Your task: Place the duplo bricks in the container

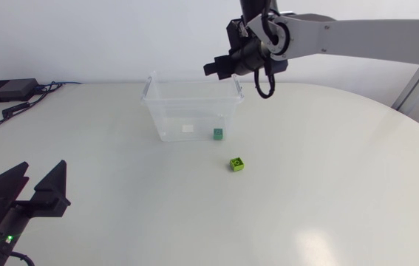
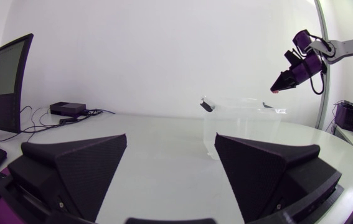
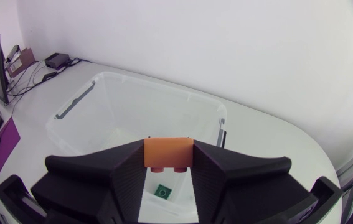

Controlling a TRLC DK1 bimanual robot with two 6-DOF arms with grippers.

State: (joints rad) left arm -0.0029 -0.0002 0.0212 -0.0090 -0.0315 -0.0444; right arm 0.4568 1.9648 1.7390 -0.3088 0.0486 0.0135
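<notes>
My right gripper (image 3: 168, 163) is shut on an orange duplo brick (image 3: 168, 152) and hangs above the clear plastic container (image 3: 76, 106). In the head view that gripper (image 1: 210, 69) hovers over the container's (image 1: 153, 111) far right corner. A dark green brick (image 1: 217, 134) lies inside the container, and it shows below the held brick as the dark green brick (image 3: 162, 191). A lime green brick (image 1: 238, 163) sits on the table just in front of the container's right end. My left gripper (image 1: 35, 186) rests open at the near left, far from the bricks; the left wrist view shows its wide-apart fingers (image 2: 76, 163).
A black box (image 1: 7, 89) with cables lies at the table's far left edge. The white table (image 1: 327, 185) stretches wide to the right of the lime brick.
</notes>
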